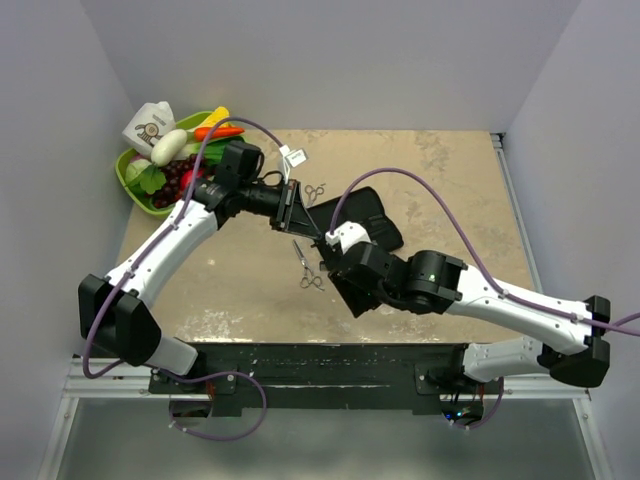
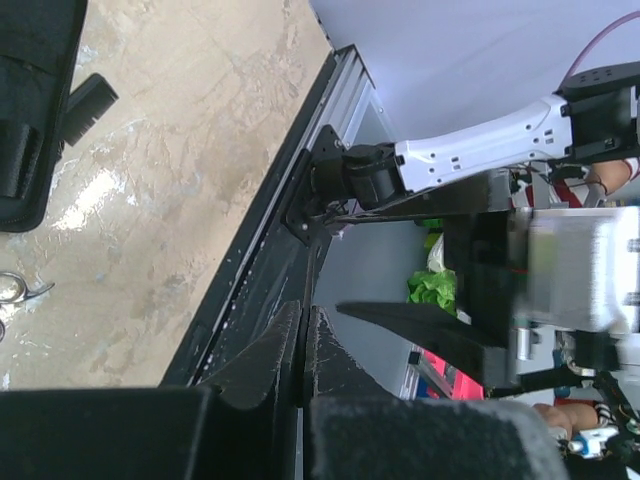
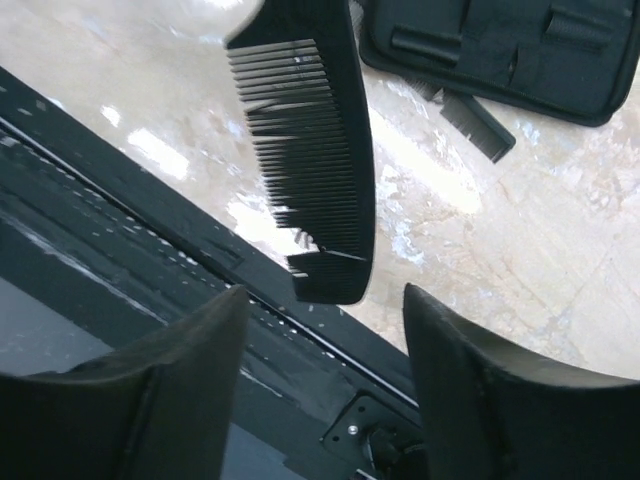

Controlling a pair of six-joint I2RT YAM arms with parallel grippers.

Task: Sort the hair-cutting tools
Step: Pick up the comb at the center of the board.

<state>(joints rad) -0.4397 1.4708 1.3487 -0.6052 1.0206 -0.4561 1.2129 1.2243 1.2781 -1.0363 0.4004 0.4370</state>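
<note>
Left pincer [image 2: 303, 320] is closed flat. The comb [image 3: 315, 150] hangs at top centre of the right wrist view, teeth facing left. Its top end is cut off, so the pinch itself is hidden. Right pincer [image 3: 325, 297] is wide open, fingers clear either side of the comb's lower tip. One scissors [image 1: 315, 190] lies just upper-left of the case [image 1: 370, 215], other scissors [image 1: 308, 268] lower-left. There is open table [image 1: 450, 190] right of the case, and the table top is under the comb.
</note>
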